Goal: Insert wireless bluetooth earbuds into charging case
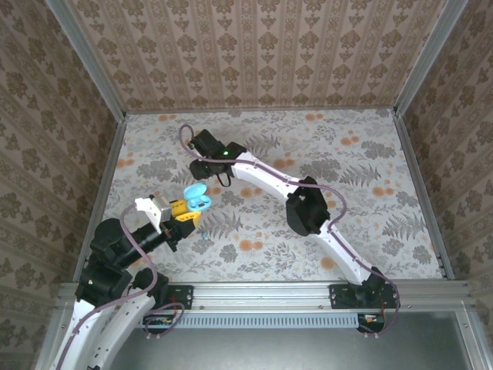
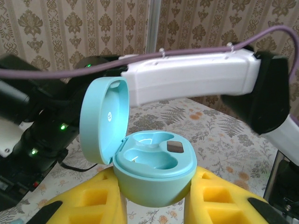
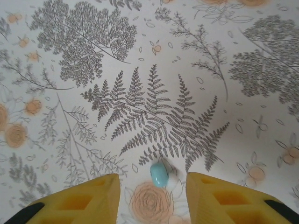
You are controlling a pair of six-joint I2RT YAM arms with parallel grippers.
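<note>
My left gripper [image 2: 156, 196] is shut on the teal charging case [image 2: 154, 172], its yellow fingers pressing the case's two sides. The lid [image 2: 103, 121] stands hinged open to the left, and both moulded sockets hold nothing. From above, the case [image 1: 196, 197] is held off the table at centre left by the left gripper [image 1: 187, 212]. The right gripper [image 3: 152, 179] is open and points down at the table. One teal earbud [image 3: 159, 173] lies loose on the floral cloth between its yellow fingers [image 3: 88, 200], touching neither. The right gripper [image 1: 206, 163] sits just beyond the case.
The right arm's white forearm [image 2: 187, 79] crosses close behind the open lid. Patterned walls [image 1: 254, 54] and metal rails [image 1: 420, 185] bound the floral table.
</note>
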